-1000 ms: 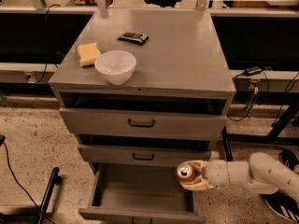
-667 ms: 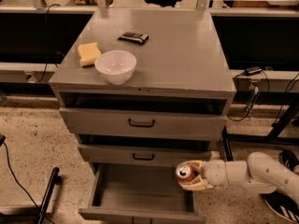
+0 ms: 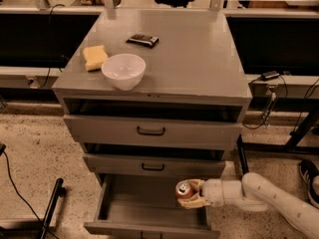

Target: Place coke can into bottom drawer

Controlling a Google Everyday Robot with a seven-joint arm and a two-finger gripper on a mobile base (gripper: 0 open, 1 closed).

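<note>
The coke can (image 3: pixel 184 189), red-orange with a silver top, is held in my gripper (image 3: pixel 192 193), which reaches in from the right on a white arm. The can hangs above the right part of the bottom drawer (image 3: pixel 144 205), a wide grey tray pulled out from the foot of the cabinet. The can stands roughly upright and does not touch the drawer floor. The gripper's fingers close around the can's right side.
The grey cabinet (image 3: pixel 199 59) has two shut drawer fronts with black loop handles above the open drawer. On its top stand a white bowl (image 3: pixel 123 70), a yellow sponge (image 3: pixel 94 57) and a dark packet (image 3: pixel 142 40). A black pole (image 3: pixel 50 208) lies on the floor at left.
The gripper with the can has shifted a little to the left and down over the open drawer. Nothing else has moved.
</note>
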